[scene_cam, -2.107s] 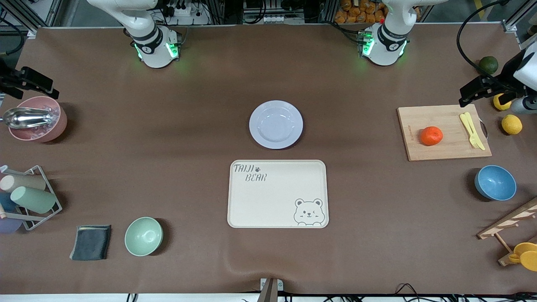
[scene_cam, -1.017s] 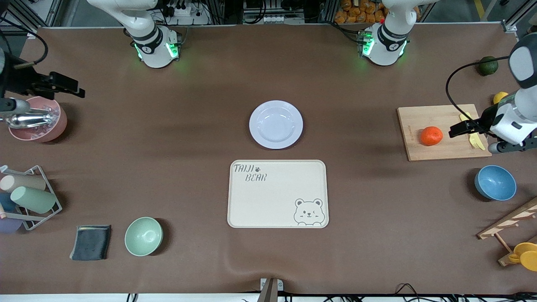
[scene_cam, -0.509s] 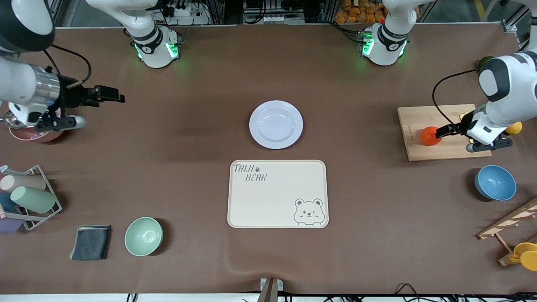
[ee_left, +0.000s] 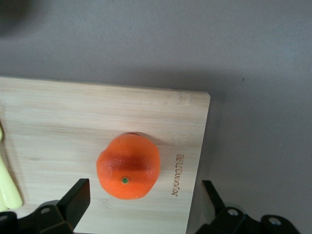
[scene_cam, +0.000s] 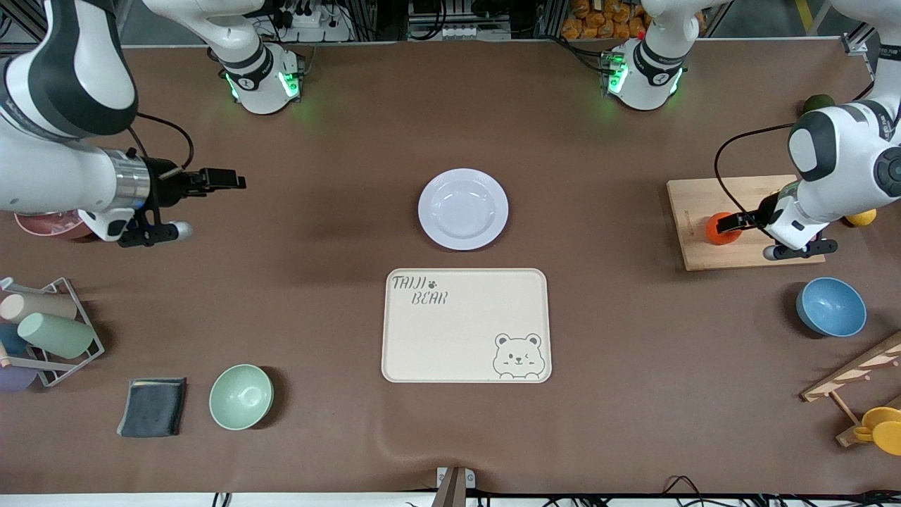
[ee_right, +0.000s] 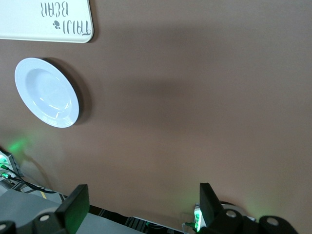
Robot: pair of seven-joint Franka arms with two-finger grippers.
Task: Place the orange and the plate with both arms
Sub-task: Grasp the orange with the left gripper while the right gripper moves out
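The orange (scene_cam: 716,229) lies on a wooden cutting board (scene_cam: 704,197) toward the left arm's end of the table. My left gripper (scene_cam: 733,221) hovers over it, open and empty. In the left wrist view the orange (ee_left: 128,166) sits just ahead of the gap between the spread fingers of the left gripper (ee_left: 144,200). The plate (scene_cam: 462,208) lies at the table's middle, farther from the front camera than the bear tray (scene_cam: 464,325). My right gripper (scene_cam: 215,179) is open and empty over bare table, well short of the plate. The plate also shows in the right wrist view (ee_right: 47,92), far from the right gripper (ee_right: 142,202).
A blue bowl (scene_cam: 830,306) stands nearer the camera than the board. A lemon (scene_cam: 862,217) and a dark green fruit (scene_cam: 816,103) lie beside the left arm. A pink bowl (scene_cam: 49,225), a cup rack (scene_cam: 46,331), a dark cloth (scene_cam: 152,406) and a green bowl (scene_cam: 241,396) are at the right arm's end.
The left gripper has swung in from the table's end and come down over the orange. The right gripper has moved from the pink bowl toward the plate. Nothing has been taken hold of.
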